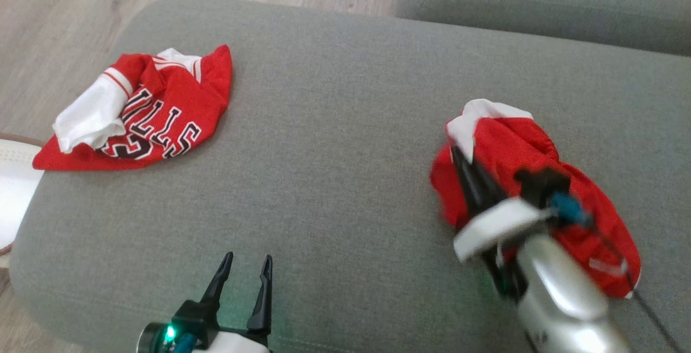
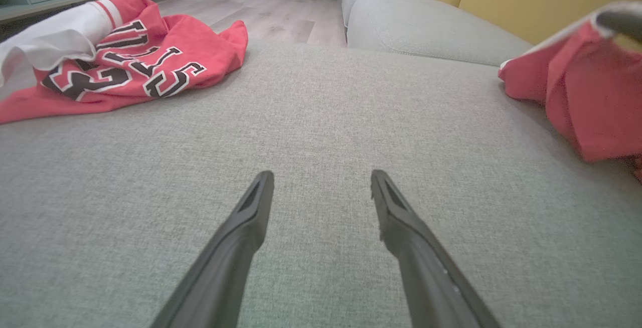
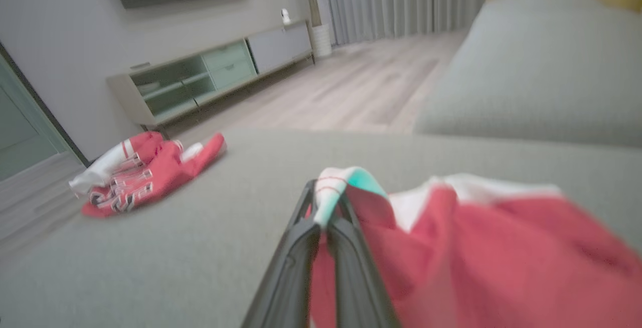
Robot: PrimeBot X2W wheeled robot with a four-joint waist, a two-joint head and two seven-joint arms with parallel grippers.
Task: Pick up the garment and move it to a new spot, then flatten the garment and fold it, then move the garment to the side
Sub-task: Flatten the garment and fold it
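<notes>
The garment (image 1: 518, 142), a red and white bundle, is at the right of the grey sofa cushion (image 1: 334, 126). Its lower part is hidden behind my right arm (image 1: 561, 288). Part of it is lifted clear of the cushion. My right hand (image 3: 327, 195) is clenched on a white-edged fold. In the head view that hand is blurred and I can't separate its fingers. My left hand (image 1: 247, 260) hangs released over bare cushion at the lower left, well apart from the cloth. A second red jersey (image 1: 162, 115) with black lettering lies crumpled at the cushion's far left, and the left wrist view cuts it off at the edge.
</notes>
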